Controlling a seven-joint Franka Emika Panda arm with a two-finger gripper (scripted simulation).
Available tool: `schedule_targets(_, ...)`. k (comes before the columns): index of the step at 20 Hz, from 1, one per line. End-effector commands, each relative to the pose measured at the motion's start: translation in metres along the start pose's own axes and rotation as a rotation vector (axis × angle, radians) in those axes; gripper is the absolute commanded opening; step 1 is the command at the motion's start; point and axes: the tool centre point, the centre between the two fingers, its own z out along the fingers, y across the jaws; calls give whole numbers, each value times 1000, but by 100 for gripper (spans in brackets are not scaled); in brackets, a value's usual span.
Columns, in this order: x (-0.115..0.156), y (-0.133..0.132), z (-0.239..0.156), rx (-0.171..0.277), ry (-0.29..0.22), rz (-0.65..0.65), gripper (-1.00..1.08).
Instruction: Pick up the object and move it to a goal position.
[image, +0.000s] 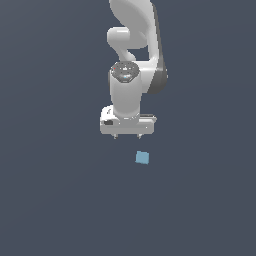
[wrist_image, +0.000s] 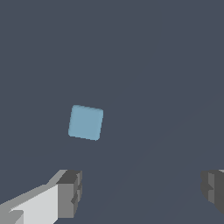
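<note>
Cube (image: 142, 158) lies on the dark floor, at about five o'clock from your gripper (image: 127, 135) in the exterior view, untouched. Fingers (wrist_image: 70, 192) stand wide apart. You are on the approach: centre over it, then descend.

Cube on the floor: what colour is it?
Plain light blue cube; wrist view shows it best.

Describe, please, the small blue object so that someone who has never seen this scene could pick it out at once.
Start at the white robot arm hanging over the plain dark grey floor and follow it down to its gripper, whose fingers stand wide apart. Just below it in the exterior view, slightly toward that view's right, lies a small light-blue cube. It is the only loose, coloured thing there, apart from the gripper.
</note>
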Motion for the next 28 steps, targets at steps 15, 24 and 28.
schedule_targets(15, -8, -5, 14, -19, -40, -24, 100)
schedule_targets(24, 3, -22, 37, -18, -25, 25, 100)
schedule_targets(28, 11, -37, 58, -17, -10, 69, 100)
